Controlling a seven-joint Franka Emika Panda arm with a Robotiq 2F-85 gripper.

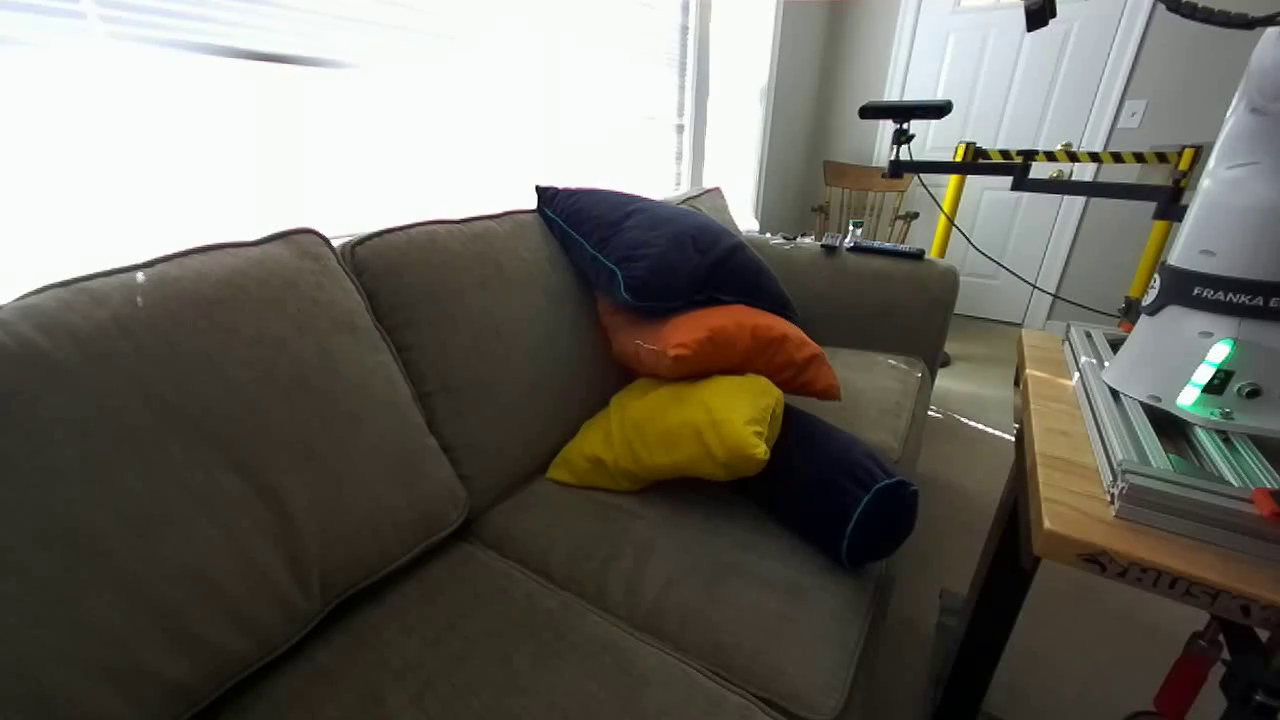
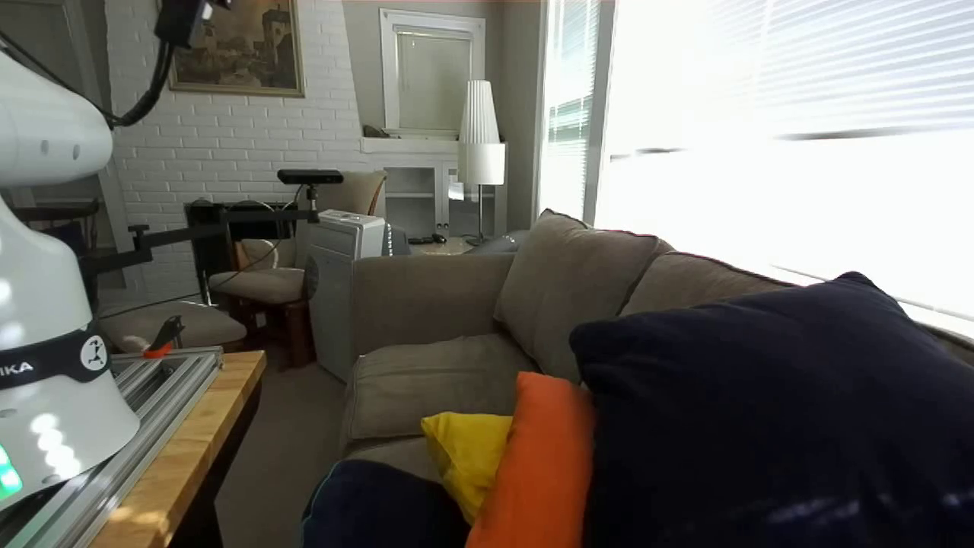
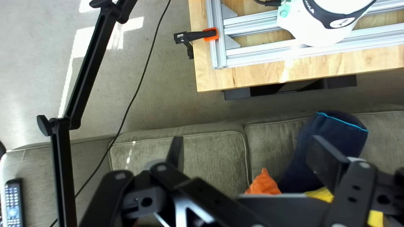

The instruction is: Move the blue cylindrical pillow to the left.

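Note:
The blue cylindrical pillow [image 1: 840, 495] is a dark navy bolster with light-blue piping. It lies on the sofa seat with its round end toward the front edge. Its back part is hidden under the yellow pillow [image 1: 680, 430]. In an exterior view only its end part [image 2: 380, 506] shows at the bottom. In the wrist view the bolster [image 3: 336, 135] is at the right, partly behind a finger. My gripper [image 3: 249, 154] is open with nothing between its fingers, high above the sofa. Its fingers are at the very top edge of one exterior view and out of view in the other.
The orange pillow [image 1: 720, 345] rests against the yellow one, with the squarish navy cushion [image 1: 670, 250] on top. The sofa [image 1: 620, 560] has backrests and an armrest with remotes [image 1: 885, 249]. The wooden table [image 3: 252, 75] bears the robot base. A black camera arm [image 3: 85, 75] with a cable stands nearby.

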